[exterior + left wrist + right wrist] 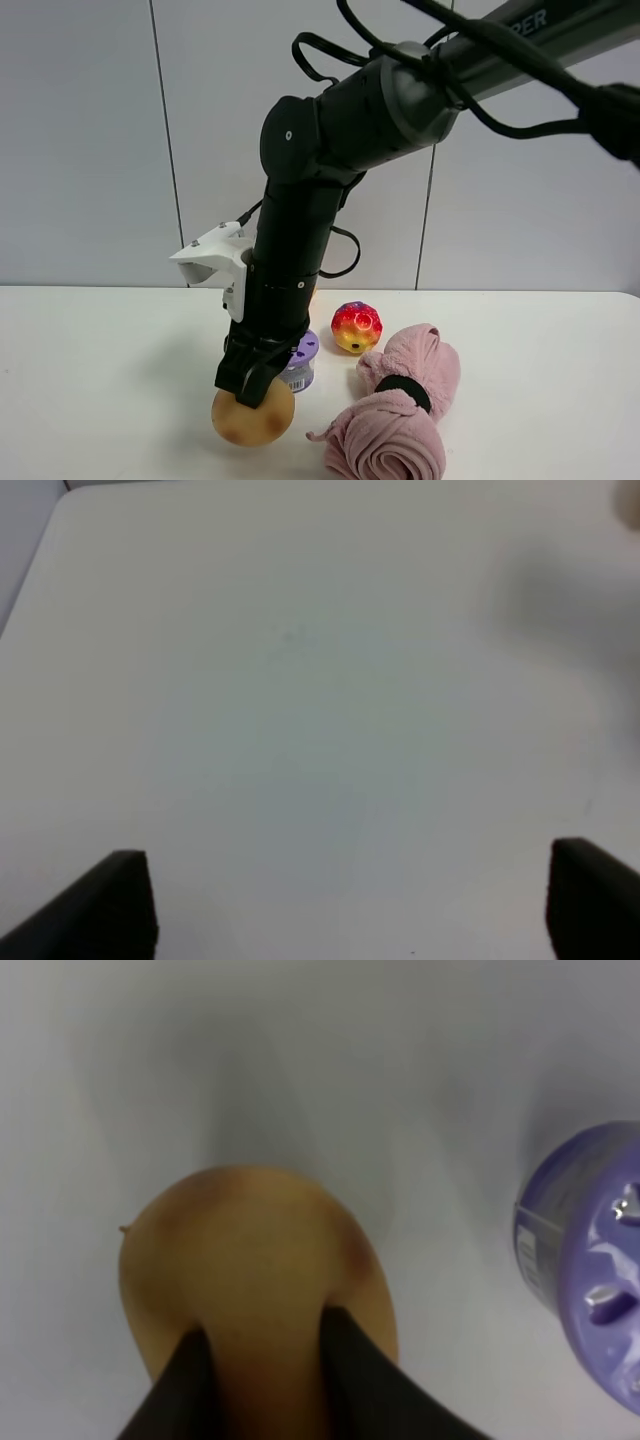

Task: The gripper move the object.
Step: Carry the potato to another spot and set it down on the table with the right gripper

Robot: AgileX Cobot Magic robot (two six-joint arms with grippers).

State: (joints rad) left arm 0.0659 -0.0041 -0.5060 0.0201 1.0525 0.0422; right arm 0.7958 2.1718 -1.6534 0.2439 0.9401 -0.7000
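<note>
The object (253,421) is a tan roundish lump with reddish-brown blotches, low on the white table near its front edge. My right gripper (250,385), a black claw on a thick dark arm reaching in from the upper right, is shut on the top of the object. In the right wrist view its two black fingers (190,1385) press on both sides of the object (255,1260). I cannot tell whether the object touches the table. My left gripper (350,905) is open and empty over bare table; it is out of the exterior view.
A small purple container (301,362) stands just right of the object, also in the right wrist view (590,1270). A red-and-yellow bumpy ball (356,327) lies behind it. A rolled pink towel (400,420) lies at the front right. A white bracket (215,255) sticks out from the arm.
</note>
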